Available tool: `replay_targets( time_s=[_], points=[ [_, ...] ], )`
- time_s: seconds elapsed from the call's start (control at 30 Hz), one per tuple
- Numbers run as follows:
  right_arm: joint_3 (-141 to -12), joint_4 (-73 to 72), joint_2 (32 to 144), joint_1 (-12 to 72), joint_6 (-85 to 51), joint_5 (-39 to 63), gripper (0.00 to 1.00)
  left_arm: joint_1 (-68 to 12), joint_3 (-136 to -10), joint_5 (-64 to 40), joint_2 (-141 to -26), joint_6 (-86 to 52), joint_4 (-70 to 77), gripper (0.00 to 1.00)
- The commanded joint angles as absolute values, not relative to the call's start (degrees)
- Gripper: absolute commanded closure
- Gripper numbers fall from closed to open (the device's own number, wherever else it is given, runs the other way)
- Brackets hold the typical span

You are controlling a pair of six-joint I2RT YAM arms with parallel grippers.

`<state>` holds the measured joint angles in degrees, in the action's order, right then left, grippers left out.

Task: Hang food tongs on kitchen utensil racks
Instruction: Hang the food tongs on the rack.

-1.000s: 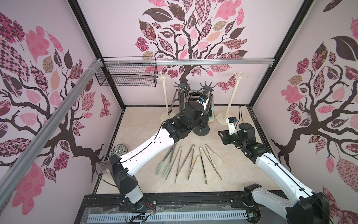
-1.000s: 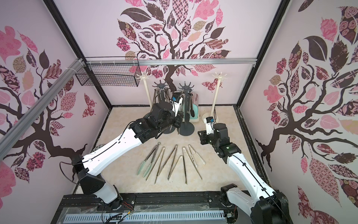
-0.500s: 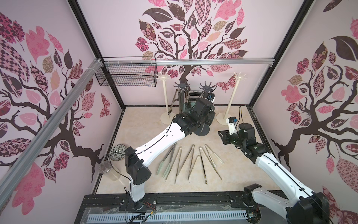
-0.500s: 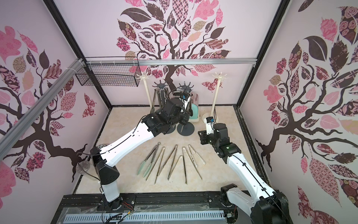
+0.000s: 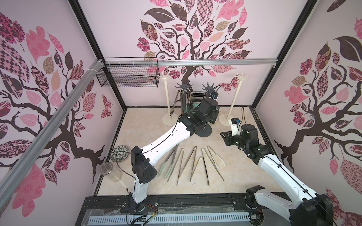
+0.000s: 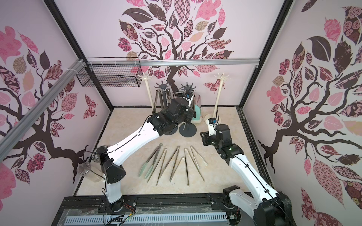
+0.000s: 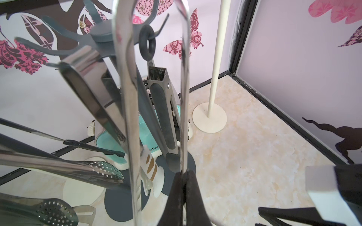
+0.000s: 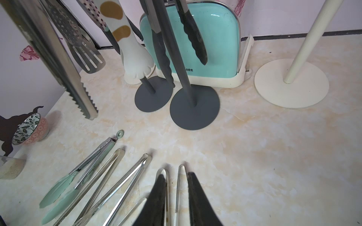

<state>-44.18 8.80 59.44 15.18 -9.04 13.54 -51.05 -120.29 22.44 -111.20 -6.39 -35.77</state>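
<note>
At the dark grey rack (image 7: pixel 101 33), steel tongs (image 7: pixel 127 97), likely stiff, light and slippery, are being held bend-up, one arm being pinched by the left gripper (image 7: pixel 185 177), the bend being left free; the right gripper (image 8: pixel 176 175) is being held slightly parted, empty.

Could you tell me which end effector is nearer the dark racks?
Left end effector holds tongs at the dark racks; right end effector hovers apart, over loose tongs.

Left arm (image 5: pixel 166 138): stretched far forward, wrist raised.
Left gripper (image 7: pixel 185 173): fingers pinched tight on steel tongs (image 7: pixel 184 94).
Right arm (image 5: pixel 274 168): bent, with the wrist low and aimed toward the middle.
Right gripper (image 8: pixel 175 174): fingers slightly apart, nothing between them.
</note>
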Motion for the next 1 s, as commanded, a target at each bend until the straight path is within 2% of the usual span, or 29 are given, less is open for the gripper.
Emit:
replay_targets(
  time_s=[0.0, 0.23, 0.53, 0.97],
  points=[
    [-43.9, 9.0, 58.9, 14.9, -9.0, 14.1, 0.76, -51.1, -122.5, 25.4, -112.2, -5.3, -36.3, 1.0],
    [-43.8, 8.8, 58.7, 14.9, -9.1, 14.2, 0.76, -51.1, -122.7, 29.6, -112.5, -4.3, -35.7, 1.0],
    [-43.7, 9.0, 58.9, 15.0, -9.0, 13.8, 0.76, -51.1, -122.6, 29.6, -111.5, -5.5, -35.7, 1.0],
    [-43.8, 9.6, 58.7, 14.9, -8.9, 13.5, 0.76, -49.5, -133.1, 26.4, -113.7, -10.1, -46.7, 1.0]
  ],
)
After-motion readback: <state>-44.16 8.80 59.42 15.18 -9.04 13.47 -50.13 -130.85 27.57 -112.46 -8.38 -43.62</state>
